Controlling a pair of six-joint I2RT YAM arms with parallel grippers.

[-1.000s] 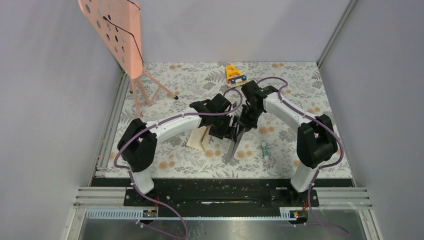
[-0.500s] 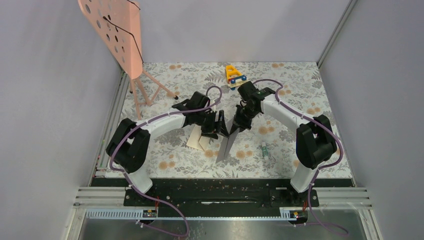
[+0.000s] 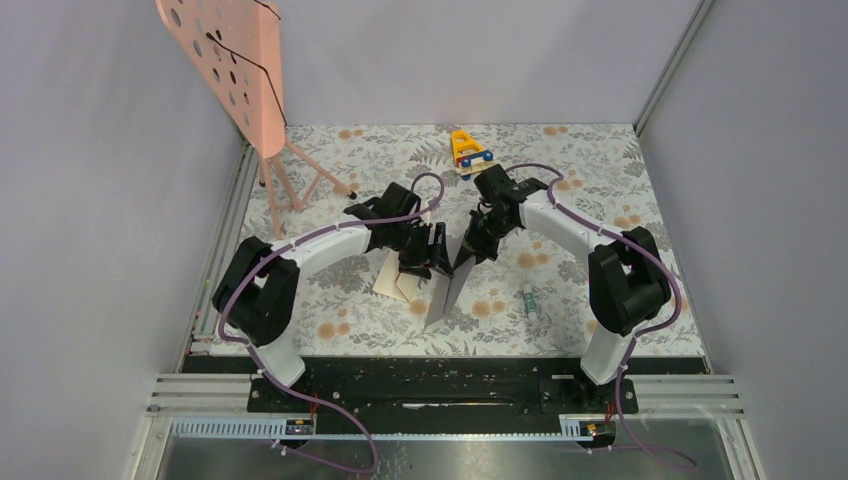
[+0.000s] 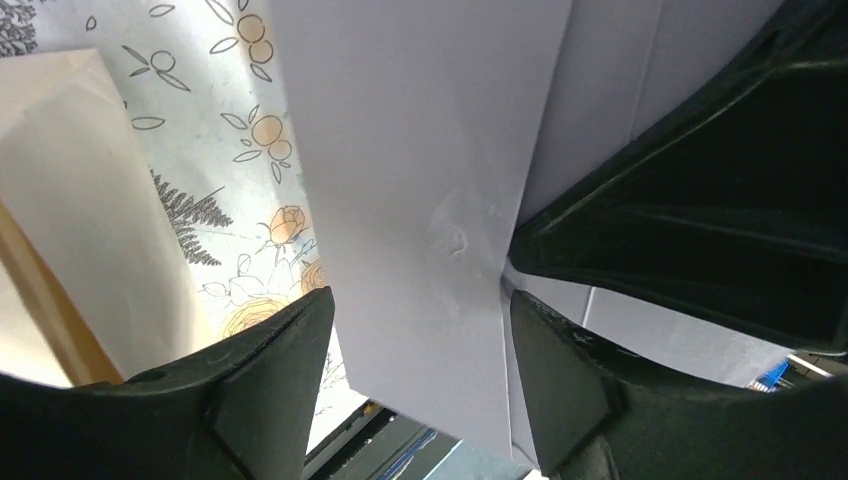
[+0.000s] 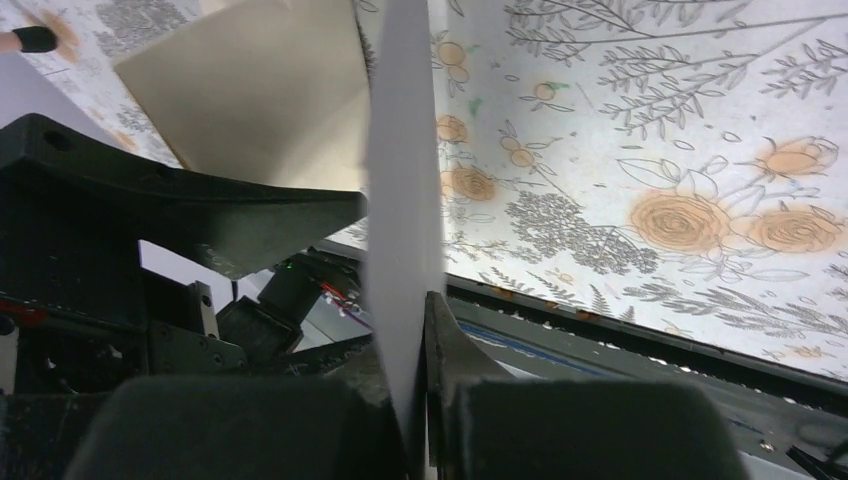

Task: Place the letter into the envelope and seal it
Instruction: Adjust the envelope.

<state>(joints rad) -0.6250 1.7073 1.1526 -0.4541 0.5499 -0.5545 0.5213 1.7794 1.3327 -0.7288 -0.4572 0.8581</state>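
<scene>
Top external: envelope [image 3: 445, 296] is hanging edge-on over the table [image 3: 600, 180], upper end pinched in my right pincer [image 3: 468, 252], which is staying pressed together on it. Over the last second I'm pulling the left pincer [image 3: 428, 258] back leftward, and the envelope's lower end is drifting left too. Letter [image 3: 392, 284] is lying on the table just beside, not yet inside, so I'm probably still setting up to open the pocket. Left wrist is showing what top can't: left fingers [image 4: 270, 385] spread, straddling the envelope's face, with a small dent in the paper. Right wrist is showing the pinch edge-on.
</scene>
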